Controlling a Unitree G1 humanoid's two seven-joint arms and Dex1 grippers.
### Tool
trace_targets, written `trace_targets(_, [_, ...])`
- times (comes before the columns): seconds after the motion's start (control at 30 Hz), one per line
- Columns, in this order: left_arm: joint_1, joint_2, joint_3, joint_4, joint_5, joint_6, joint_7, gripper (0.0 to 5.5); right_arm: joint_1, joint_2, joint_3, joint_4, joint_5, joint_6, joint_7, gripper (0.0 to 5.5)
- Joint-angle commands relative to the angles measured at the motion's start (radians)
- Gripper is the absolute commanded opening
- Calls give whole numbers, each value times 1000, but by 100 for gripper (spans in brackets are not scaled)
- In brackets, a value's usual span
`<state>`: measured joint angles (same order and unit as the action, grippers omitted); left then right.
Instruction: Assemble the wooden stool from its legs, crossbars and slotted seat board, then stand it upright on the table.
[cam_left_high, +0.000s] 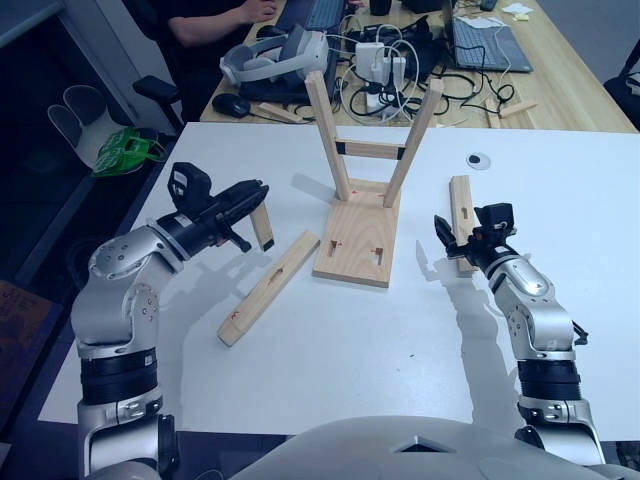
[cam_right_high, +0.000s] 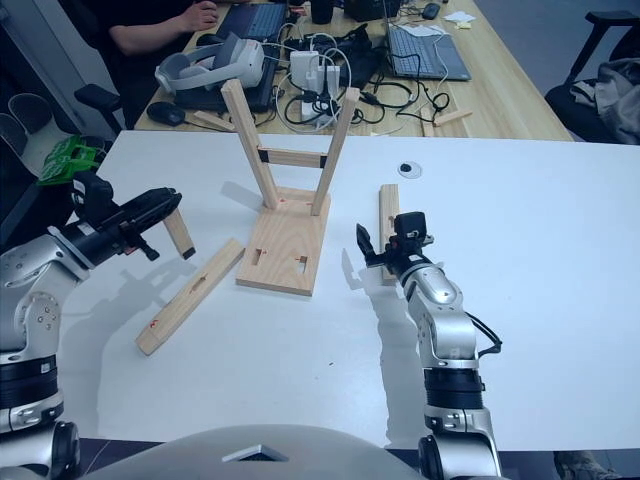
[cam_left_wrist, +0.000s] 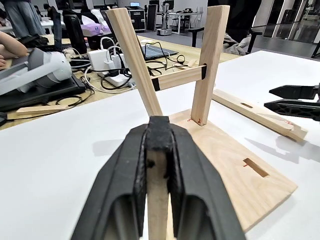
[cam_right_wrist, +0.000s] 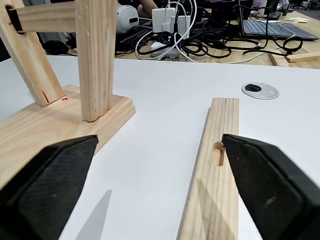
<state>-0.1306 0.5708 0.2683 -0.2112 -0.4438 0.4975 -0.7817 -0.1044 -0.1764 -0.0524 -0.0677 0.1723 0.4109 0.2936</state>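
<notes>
Lying at frame centre, the slotted seat board (cam_left_high: 355, 245) carries two legs (cam_left_high: 330, 135) and a fitted crossbar (cam_left_high: 370, 149), the left gripper (cam_left_high: 256, 194) at left pinching a loose crossbar (cam_left_high: 262, 228), the right gripper (cam_left_high: 452, 240) at right spread-jawed beside a loose leg (cam_left_high: 460, 200).

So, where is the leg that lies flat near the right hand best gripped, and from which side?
Grip the leg across its narrow width, near the slot, coming from above. It lies flat on the table, so only its two long side faces are free to pinch. The open right hand sits at its near end.
</notes>
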Motion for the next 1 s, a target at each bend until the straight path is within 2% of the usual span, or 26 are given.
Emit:
trace_targets(0.03, [27,5,2,2,-3,-22,10,41,4,-12,-7,3,7,5,2,459])
trace_targets(0.2, [75,16,4,-48,-59,43,7,41,10,-12,-10,-6,11,13,4,459])
trace_targets(0.4, [58,82,-8,-66,-120,179,-7,41,20,-3,-17,-23,21,20,-8,459])
trace_targets(0.8, [81,-2,-39,-98,-69,143,149,41,19,3,-19,-29,40,36,-11,459])
trace_targets(1.0, [112,-7,-54,-118,-71,140,170,41,20,0,-18,-33,46,44,-11,459])
